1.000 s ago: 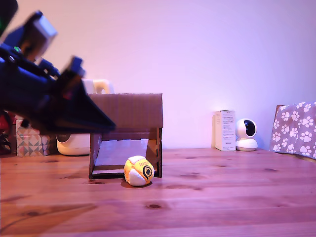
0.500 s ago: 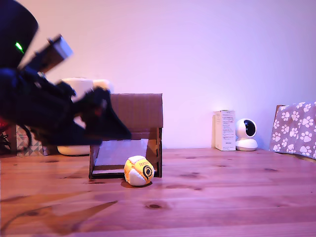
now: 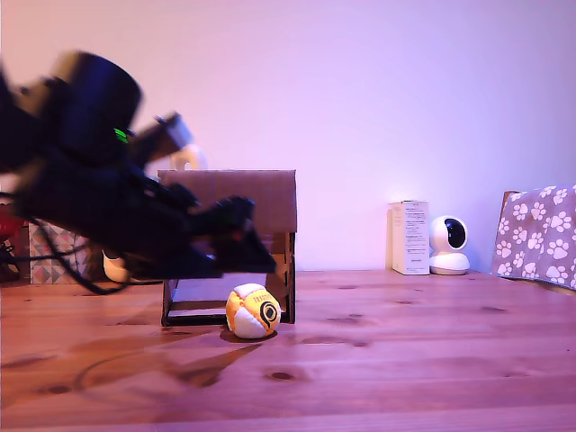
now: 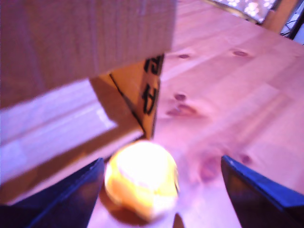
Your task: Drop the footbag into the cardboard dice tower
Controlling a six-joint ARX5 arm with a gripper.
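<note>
1. In the exterior view the hand [image 3: 256, 261] reaches in from the left, fingers spread, holding nothing, just above the footbag [image 3: 253, 311].
2. The footbag sits on the counter [image 3: 405, 360], touching the cardboard dice tower [image 3: 229, 243] at its front opening's right corner.
3. It looks soft and light, likely squashy; grip across its round middle.
4. White, yellow and orange panels, dark round logo.

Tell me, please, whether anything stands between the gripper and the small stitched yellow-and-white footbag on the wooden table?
Nothing visible does. The wrist view shows the footbag between the open dark fingers, with bare wooden table to its right. The brown cardboard dice tower stands just behind the footbag, not in the gripper's path.
</note>
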